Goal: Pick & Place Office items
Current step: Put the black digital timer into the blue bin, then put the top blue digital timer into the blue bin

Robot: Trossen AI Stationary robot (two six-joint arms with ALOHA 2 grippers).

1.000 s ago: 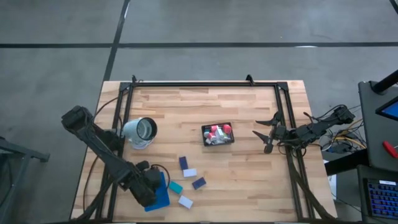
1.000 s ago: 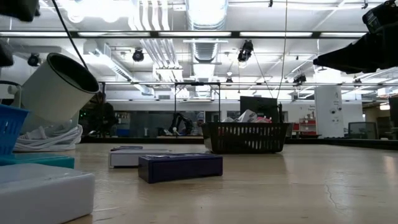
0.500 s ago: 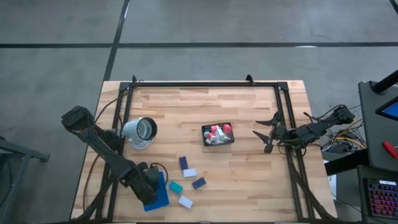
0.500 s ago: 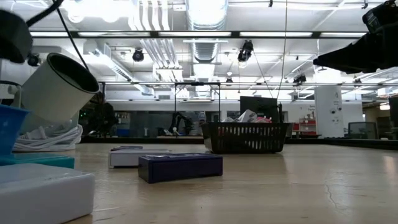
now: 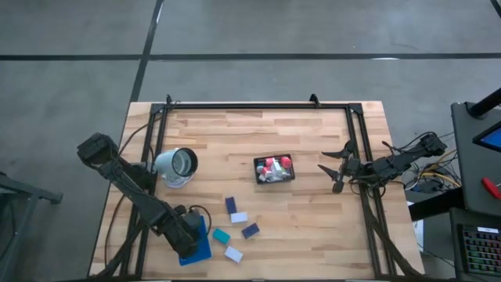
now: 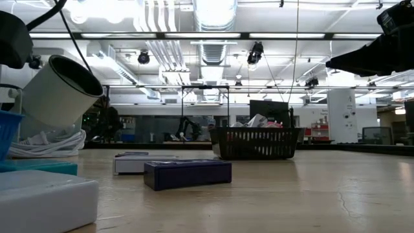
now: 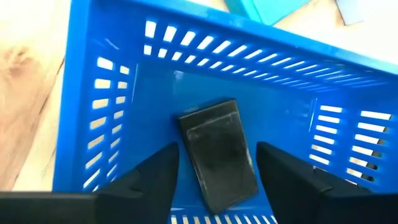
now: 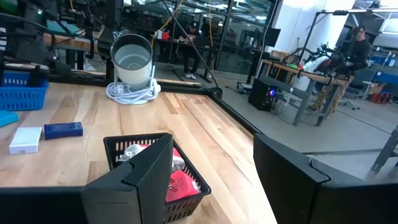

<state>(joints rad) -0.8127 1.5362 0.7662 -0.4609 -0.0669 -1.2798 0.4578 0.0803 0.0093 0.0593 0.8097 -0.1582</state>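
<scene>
My left gripper (image 5: 188,237) (image 7: 217,190) is open over the blue slotted tray (image 5: 200,249) (image 7: 118,112) near the table's front left. A flat black block (image 7: 217,155) lies on the tray's floor between the fingers, which stand apart from it. On the table beside the tray lie two navy blocks (image 5: 231,205) (image 5: 250,230), two white blocks (image 5: 239,218) (image 5: 233,253) and a teal block (image 5: 221,235). The black mesh basket (image 5: 274,168) (image 8: 155,168) holds red, pink and white bits. My right gripper (image 5: 337,174) (image 8: 211,186) is open and empty to the right of the basket.
A white cup-like cylinder (image 5: 176,164) (image 6: 61,90) lies tilted on a coil of white cord at the left. A black frame (image 5: 258,104) runs around the table's far and side edges. Bare wood lies between the basket and the near edge on the right.
In the low view the blue tray's visible corner has drawn back toward the table's left edge, and my left arm now shows larger above it. My right gripper has kept still.
</scene>
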